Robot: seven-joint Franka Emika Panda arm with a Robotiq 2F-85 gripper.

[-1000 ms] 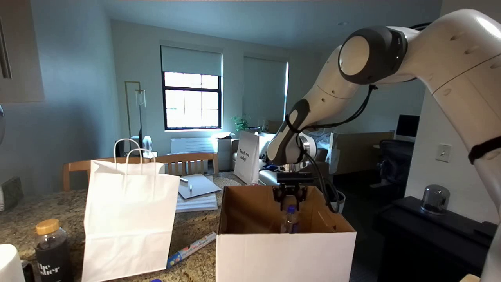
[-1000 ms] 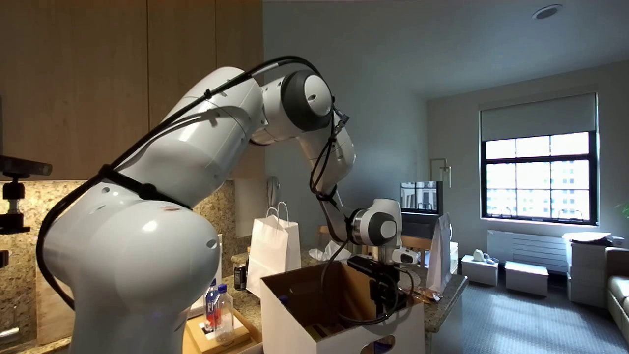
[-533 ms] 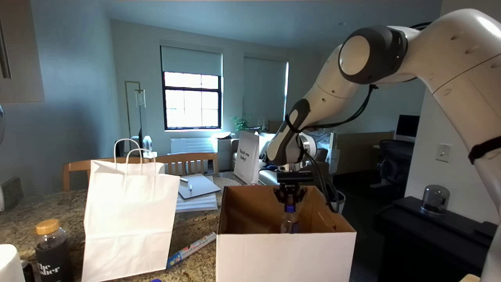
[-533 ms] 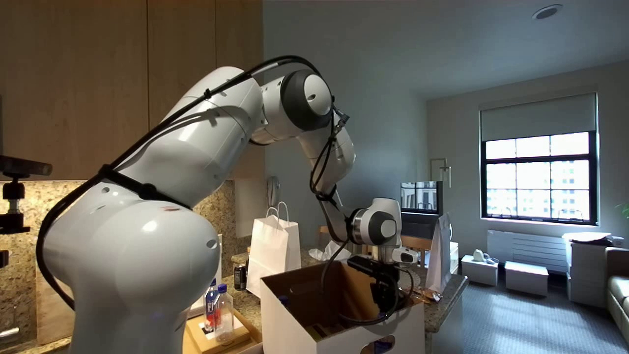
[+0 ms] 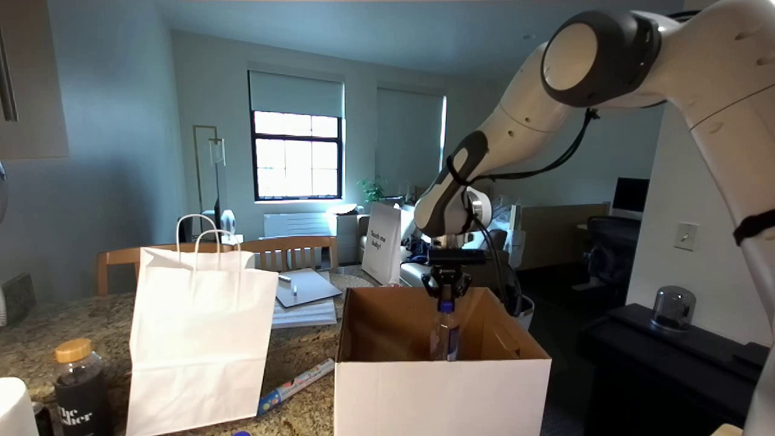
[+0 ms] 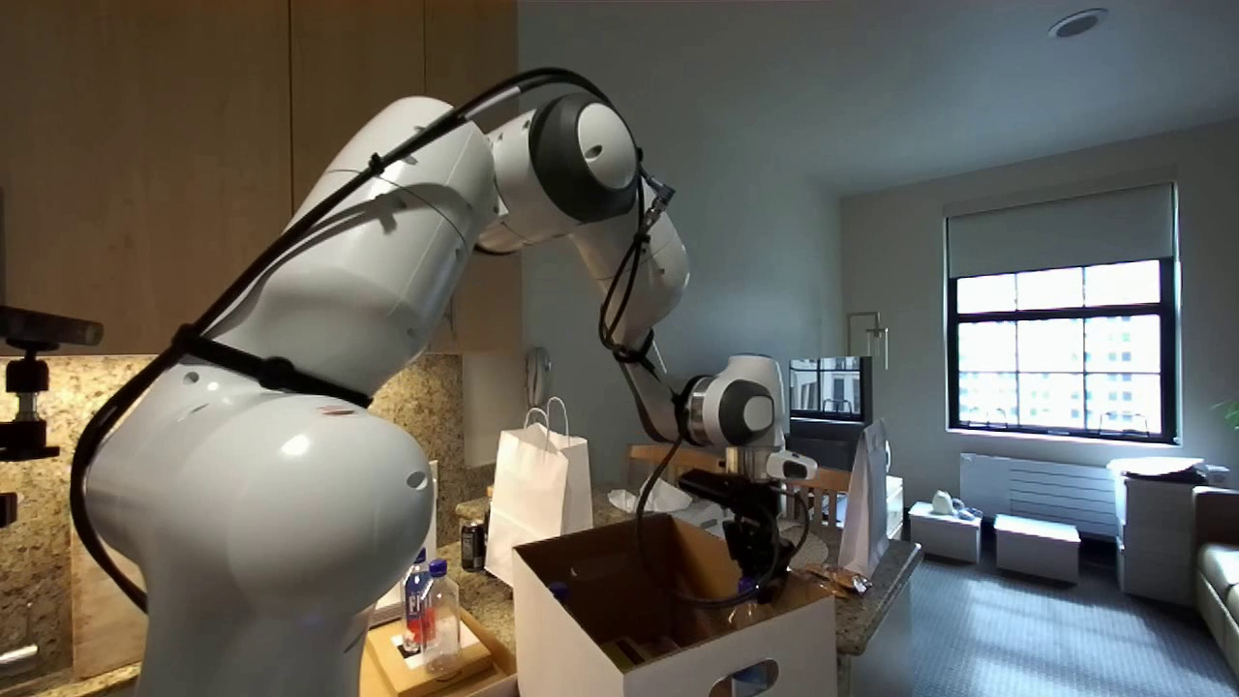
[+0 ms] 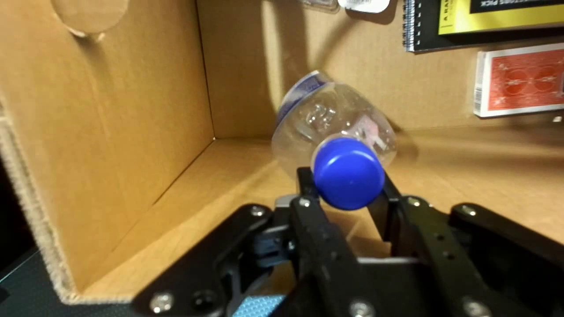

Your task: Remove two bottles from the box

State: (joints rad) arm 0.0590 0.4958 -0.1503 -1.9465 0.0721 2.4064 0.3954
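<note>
In the wrist view my gripper (image 7: pixel 346 185) is shut on the blue cap of a clear bottle (image 7: pixel 328 114), one finger at each side. That bottle (image 5: pixel 444 339) hangs near upright inside the box (image 5: pixel 442 396), its lower end hidden behind the pale front wall in an exterior view. The gripper (image 5: pixel 446 297) is just above the level of the rim there. Another blue cap (image 6: pixel 559 590) shows inside the box (image 6: pixel 571 629), by the wall away from the gripper (image 6: pixel 748 576). Outside the box, a clear bottle (image 6: pixel 442 624) and a labelled bottle (image 6: pixel 417 600) stand on a cardboard surface.
On the box floor lie a black-and-yellow notebook (image 7: pixel 493 22) and a red card pack (image 7: pixel 524 81). Beside the box are a white paper bag (image 5: pixel 200 339), a patterned tube (image 5: pixel 296 386) and a dark jar (image 5: pixel 82 393). Another bag (image 6: pixel 864 513) stands behind it.
The open gripper has shut on the cap. Arm and bottle have since risen a little, with more of the bottle above the box's front edge.
</note>
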